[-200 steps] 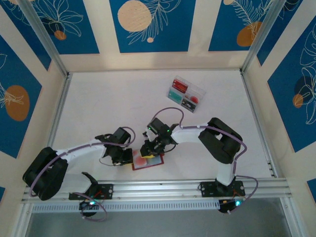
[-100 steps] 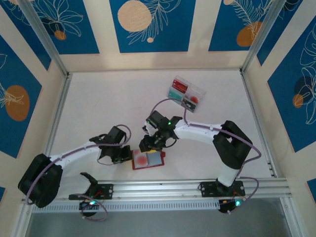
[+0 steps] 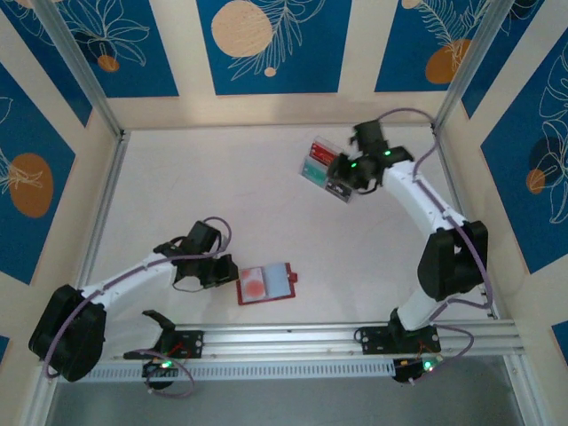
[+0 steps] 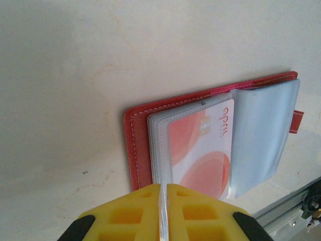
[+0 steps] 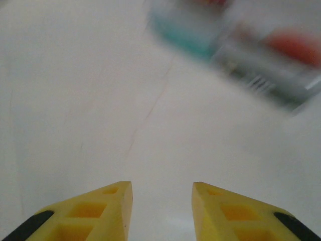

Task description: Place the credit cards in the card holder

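Observation:
The card holder (image 3: 266,284) lies open near the table's front edge, its red cover (image 4: 138,145) underneath and its clear pockets fanned out. A white credit card with red circles (image 4: 203,150) sits inside one pocket. My left gripper (image 3: 225,272) is at the holder's left edge, its yellow pads (image 4: 164,201) shut on a thin clear pocket leaf. My right gripper (image 3: 343,180) hovers at the far right over a clear box (image 3: 330,167), open and empty (image 5: 162,185). Blurred teal (image 5: 185,30), red (image 5: 296,45) and dark (image 5: 251,75) credit cards lie in that box.
An aluminium rail (image 3: 284,337) runs along the near edge just in front of the holder and appears again (image 4: 288,211) in the left wrist view. Frame posts and patterned walls enclose the white table (image 3: 222,195).
My right arm has swung away from the card holder to the clear box at the far right. The white and red card now lies uncovered in the holder. My left gripper keeps its hold.

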Robot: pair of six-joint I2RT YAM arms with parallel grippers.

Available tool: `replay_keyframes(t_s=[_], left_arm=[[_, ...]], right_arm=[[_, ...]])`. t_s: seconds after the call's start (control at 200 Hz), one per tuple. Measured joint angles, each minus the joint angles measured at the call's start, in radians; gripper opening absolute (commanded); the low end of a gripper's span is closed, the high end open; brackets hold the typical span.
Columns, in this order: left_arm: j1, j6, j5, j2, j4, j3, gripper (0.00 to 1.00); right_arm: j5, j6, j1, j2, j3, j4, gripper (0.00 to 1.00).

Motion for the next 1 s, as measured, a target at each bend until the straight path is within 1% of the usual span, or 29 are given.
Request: replay_keyframes(t_s=[0.07,0.185,0.36,0.475,0.59,0.67,0.84,1.0], left_arm=[[0.0,0.0,0.004,0.005,0.002,0.0,0.11],[0.0,0.0,0.005,0.006,0.002,0.0,0.11],[0.0,0.0,0.005,0.006,0.002,0.002,0.11],[0.0,0.0,0.006,0.006,0.002,0.002,0.11],[0.0,0.0,0.007,0.006,0.002,0.002,0.11],[0.0,0.0,0.007,0.008,0.002,0.002,0.11],[0.0,0.0,0.007,0.008,0.002,0.005,0.11],[0.0,0.0,0.008,0.018,0.002,0.005,0.11]], right_arm=[[0.012,0.008,-0.093,0.058,0.054,0.02,0.37],[0.005,0.028,-0.193,0.181,0.14,0.064,0.36],[-0.027,0.062,-0.282,0.37,0.259,0.108,0.33],[-0.08,0.09,-0.326,0.463,0.298,0.137,0.32],[-0.129,0.106,-0.348,0.565,0.384,0.134,0.29],[-0.16,0.105,-0.345,0.618,0.422,0.135,0.27],[-0.207,0.097,-0.302,0.637,0.404,0.133,0.26],[-0.237,0.078,-0.266,0.605,0.313,0.156,0.25]])
